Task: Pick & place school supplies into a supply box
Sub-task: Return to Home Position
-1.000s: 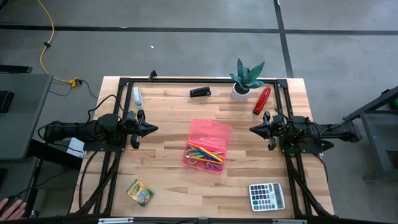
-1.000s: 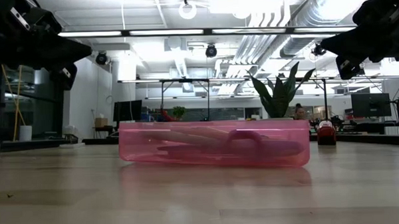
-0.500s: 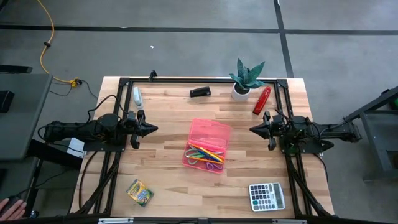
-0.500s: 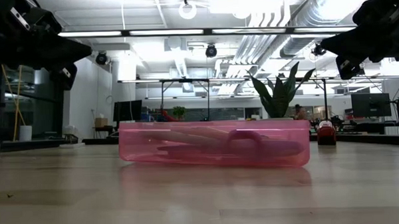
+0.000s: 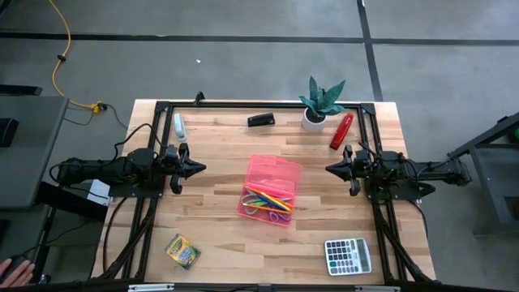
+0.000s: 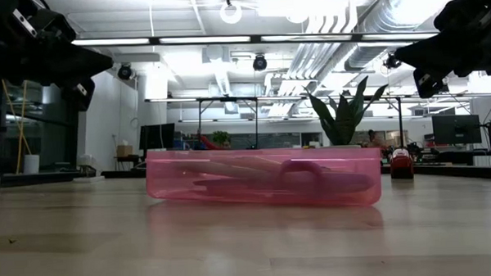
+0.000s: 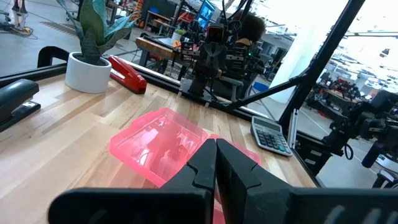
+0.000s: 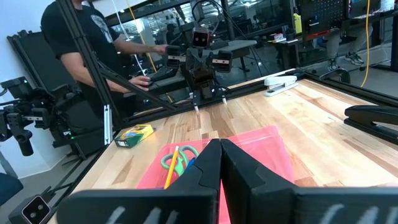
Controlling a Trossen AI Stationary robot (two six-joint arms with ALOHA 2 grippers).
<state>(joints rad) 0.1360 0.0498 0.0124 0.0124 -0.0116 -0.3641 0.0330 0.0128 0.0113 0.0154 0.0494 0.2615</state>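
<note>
Left jaws clenched, empty; right jaws likewise, facing across wooden tabletop (image 5: 219, 150). Translucent pink plastic supply box (image 5: 280, 173) lies midway between them with colourful school supplies (image 5: 268, 200) inside. Long axis slants; neither arm nearer.

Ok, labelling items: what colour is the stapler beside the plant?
The stapler is red; best seen in the high view.

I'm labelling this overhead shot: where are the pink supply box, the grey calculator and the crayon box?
supply box (image 5: 276, 171), high view, on its bare pink half.
calculator (image 5: 348, 257), high view, on its keypad.
crayon box (image 5: 182, 251), high view, on its top face.
</note>
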